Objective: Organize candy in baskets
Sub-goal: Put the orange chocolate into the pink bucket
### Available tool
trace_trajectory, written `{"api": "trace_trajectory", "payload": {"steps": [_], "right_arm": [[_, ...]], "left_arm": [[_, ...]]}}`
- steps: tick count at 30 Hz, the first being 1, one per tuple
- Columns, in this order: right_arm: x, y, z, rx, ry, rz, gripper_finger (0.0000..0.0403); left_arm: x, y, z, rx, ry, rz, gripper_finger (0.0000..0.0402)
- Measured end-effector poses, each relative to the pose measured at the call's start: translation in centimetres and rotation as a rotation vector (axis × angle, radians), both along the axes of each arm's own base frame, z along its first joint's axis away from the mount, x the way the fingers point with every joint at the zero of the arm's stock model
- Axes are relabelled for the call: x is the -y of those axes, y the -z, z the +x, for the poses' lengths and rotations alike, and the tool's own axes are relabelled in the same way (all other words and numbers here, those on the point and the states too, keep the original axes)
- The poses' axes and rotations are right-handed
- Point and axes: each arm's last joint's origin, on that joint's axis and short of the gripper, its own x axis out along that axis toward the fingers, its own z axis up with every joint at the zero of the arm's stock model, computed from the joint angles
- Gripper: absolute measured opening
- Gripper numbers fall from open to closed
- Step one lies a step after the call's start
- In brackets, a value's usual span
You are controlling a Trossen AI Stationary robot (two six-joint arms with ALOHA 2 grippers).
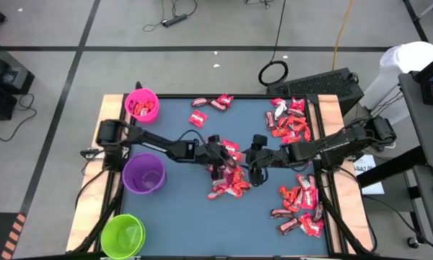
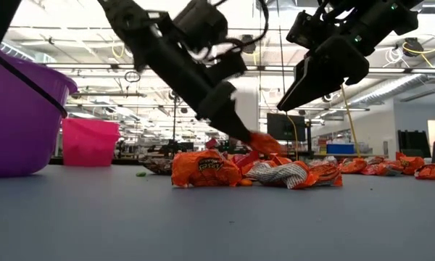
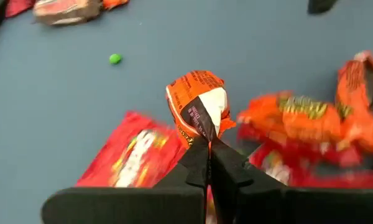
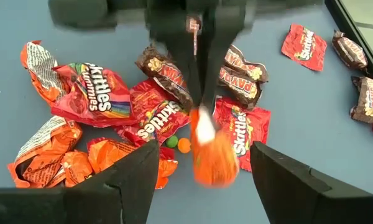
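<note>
Blue bench [image 1: 180, 217]: we see the left hand [image 3: 208, 146] pinching an orange candy wrapper [image 3: 199, 102] just above the centre pile [image 1: 231, 184]. Right hand [image 4: 202, 168] hovers beside it, fingers spread, holding nothing. More candy [image 1: 299, 202] lies along the right edge. Pink basket [image 1: 141, 105], purple basket [image 1: 143, 173] and green basket [image 1: 123, 235] line the left side.

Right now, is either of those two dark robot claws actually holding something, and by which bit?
The left gripper pinches a crinkly orange candy wrapper by one end, the rest jutting beyond its fingertips. The right gripper is open and holds nothing.
</note>
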Motion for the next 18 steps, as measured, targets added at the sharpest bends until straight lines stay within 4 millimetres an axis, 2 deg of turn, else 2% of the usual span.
{"api": "trace_trajectory", "payload": {"steps": [4, 9, 18], "right_arm": [[0.0, 0.0, 0.0, -0.001, 0.0, 0.0, 0.0239], [0.0, 0.0, 0.0, 0.002, 0.0, 0.001, 0.0239], [0.1, 0.0, 0.0, 0.002, 0.004, -0.003, 0.0239]], "left_arm": [[-0.1, -2.3, -1.9, -0.068, -0.09, 0.089, 0.0008], [-0.4, -5.2, -4.3, -0.067, -0.123, 0.109, 0.0008], [-1.6, -9.4, -9.6, -0.137, -0.314, 0.257, 0.0008]]}}
